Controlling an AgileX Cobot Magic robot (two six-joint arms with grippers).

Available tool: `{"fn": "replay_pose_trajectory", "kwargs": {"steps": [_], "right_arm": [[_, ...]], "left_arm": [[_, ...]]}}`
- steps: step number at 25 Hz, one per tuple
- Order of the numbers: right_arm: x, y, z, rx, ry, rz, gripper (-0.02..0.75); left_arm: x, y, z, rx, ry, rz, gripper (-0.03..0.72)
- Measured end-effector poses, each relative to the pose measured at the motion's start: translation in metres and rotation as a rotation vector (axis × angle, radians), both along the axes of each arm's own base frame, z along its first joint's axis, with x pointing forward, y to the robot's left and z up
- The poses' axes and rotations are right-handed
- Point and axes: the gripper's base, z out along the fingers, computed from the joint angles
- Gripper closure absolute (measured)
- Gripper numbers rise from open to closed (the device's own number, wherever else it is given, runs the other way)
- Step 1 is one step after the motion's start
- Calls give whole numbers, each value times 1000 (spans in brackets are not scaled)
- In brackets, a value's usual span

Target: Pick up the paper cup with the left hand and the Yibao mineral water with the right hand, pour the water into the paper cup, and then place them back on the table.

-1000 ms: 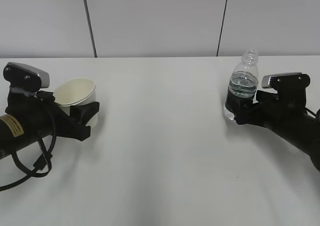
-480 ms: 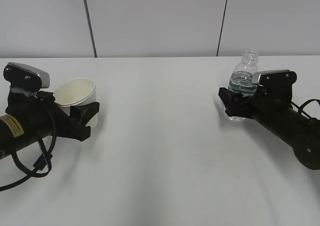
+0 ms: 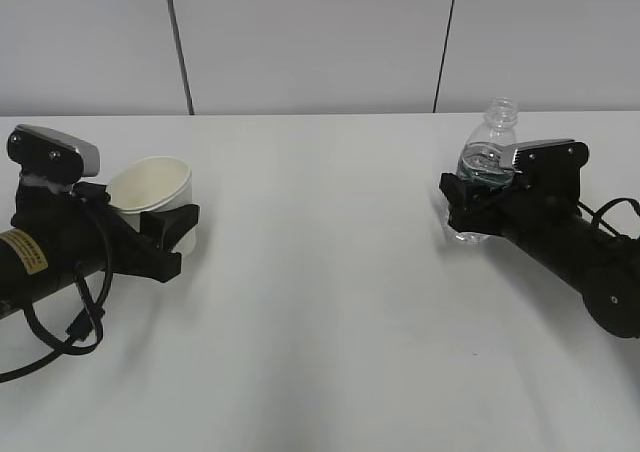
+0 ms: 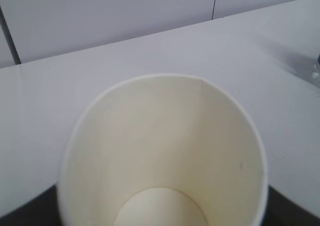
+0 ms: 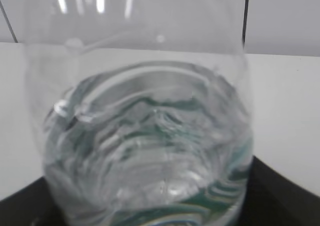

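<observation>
Inspector A: The table is lying white and flat across the whole view. What are the arms doing on it?

Inspector B: The left hand is reaching in low from the left edge, and its claw is closing around the paper cup, black fingers pressing the wall below the rim. The right hand is coming in from the right edge, its claw clamping the lower body of the water bottle.

Inspector A: Where are the cup and bottle sitting?

Inspector B: The cup is leaning, its mouth turning up and toward the left hand; the left wrist view is looking straight into its cream inside, which is showing dry. The bottle is standing near upright at the right side, well apart from the cup, its open neck rising above the claw. Its base is touching the table. In the right wrist view, water is rippling inside the bottle.
</observation>
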Motion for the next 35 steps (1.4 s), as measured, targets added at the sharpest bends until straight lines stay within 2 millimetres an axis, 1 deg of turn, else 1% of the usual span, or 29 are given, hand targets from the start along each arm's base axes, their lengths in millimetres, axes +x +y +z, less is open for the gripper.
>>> {"fn": "replay_pose_trajectory", "kwargs": {"steps": [8, 12, 14, 17, 21, 26, 33, 35], "right_arm": [[0, 2, 0, -26, -6, 23, 249], [-1, 4, 0, -37, -8, 57, 249], [-2, 6, 2, -43, -13, 74, 250], [-1, 12, 13, -51, -32, 102, 251], [0, 33, 29, -69, -58, 166, 251], [2, 69, 44, -85, -86, 259, 251], [1, 119, 56, -109, -121, 395, 251], [1, 130, 58, -138, -125, 441, 251]], "left_arm": [[0, 0, -1, 5, 7, 0, 263], [-2, 0, -5, 34, 48, -1, 263], [-3, -2, -6, 42, 61, -10, 263], [-6, -11, -7, 45, 62, -43, 263], [-14, -26, -9, 63, 79, -106, 263], [-24, -44, -9, 57, 90, -171, 263], [-30, -53, -9, 33, 109, -197, 263], [-30, -54, -9, 32, 110, -200, 263]]}}
